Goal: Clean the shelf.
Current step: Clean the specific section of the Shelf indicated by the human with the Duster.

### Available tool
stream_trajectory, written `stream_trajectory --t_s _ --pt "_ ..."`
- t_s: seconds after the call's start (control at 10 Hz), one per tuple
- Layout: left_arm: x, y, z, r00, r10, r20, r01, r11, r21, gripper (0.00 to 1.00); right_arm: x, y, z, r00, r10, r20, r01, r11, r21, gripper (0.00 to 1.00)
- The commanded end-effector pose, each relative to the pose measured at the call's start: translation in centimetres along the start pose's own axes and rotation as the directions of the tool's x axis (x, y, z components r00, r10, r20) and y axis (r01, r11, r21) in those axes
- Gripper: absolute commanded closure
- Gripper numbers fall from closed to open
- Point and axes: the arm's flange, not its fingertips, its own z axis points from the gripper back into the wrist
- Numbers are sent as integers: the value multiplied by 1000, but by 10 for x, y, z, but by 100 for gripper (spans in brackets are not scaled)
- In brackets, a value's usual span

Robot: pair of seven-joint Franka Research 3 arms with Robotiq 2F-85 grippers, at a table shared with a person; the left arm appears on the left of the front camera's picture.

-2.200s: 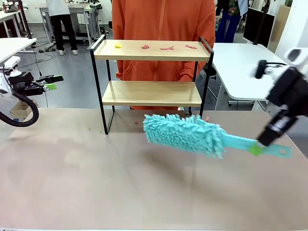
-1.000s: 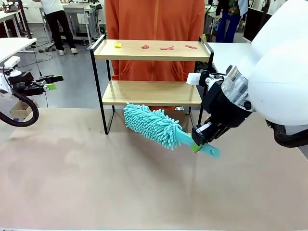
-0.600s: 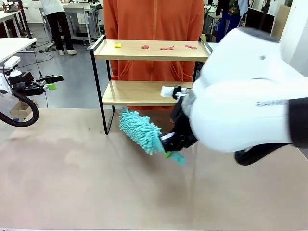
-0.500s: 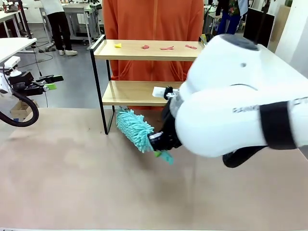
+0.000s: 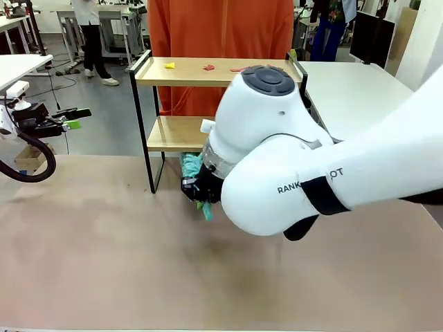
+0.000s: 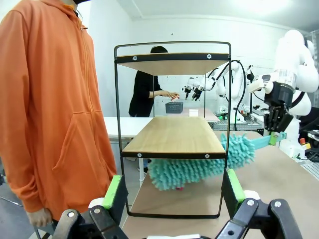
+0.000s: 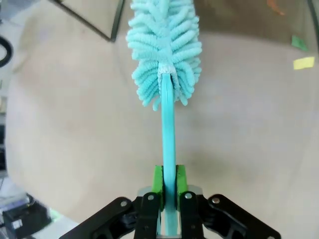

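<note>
The right arm (image 5: 277, 159) hides much of the duster (image 5: 192, 166) and shelf (image 5: 173, 72).

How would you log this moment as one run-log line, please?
right gripper: shut on duster | duster: under shelf lower board | left gripper: open | top board: scraps

White right arm (image 5: 277, 138), black green-padded hand (image 7: 169, 175)

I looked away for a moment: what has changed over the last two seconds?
The right arm swung left across the table, bringing the duster head-first under the lower board of the shelf. The right gripper stayed shut on the handle. The open left gripper and the scraps on top stayed put.
</note>
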Motion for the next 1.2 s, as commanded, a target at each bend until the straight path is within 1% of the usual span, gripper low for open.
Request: stream_trajectory --t_s 0.0,0.3,0.5,0.6,0.8,1.0,1.1 --pt "3 -1 0 1000 -11 -6 11 1000 -8 0 21 49 -39 998 -35 60 38 998 -52 87" --pt "3 -1 0 1000 -11 -6 11 1000 -8 0 37 66 -67 998 -19 61 22 999 -40 87" --pt "3 -1 0 1000 -11 -6 11 1000 -8 0 39 74 -82 999 -14 49 16 1000 -27 87" --pt "3 -1 0 1000 -11 -6 11 1000 -8 0 40 75 -88 998 -11 57 13 999 -33 87" --pt "3 -1 0 1000 -11 -6 11 1000 -8 0 39 75 -95 1000 -17 18 18 999 -37 87" --pt "3 -1 0 1000 -11 -6 11 1000 -8 0 37 71 -99 1000 -28 -13 28 1000 -6 87" --pt "3 -1 0 1000 -11 -6 11 1000 -8 0 33 69 -96 1000 -20 17 21 999 -46 87"
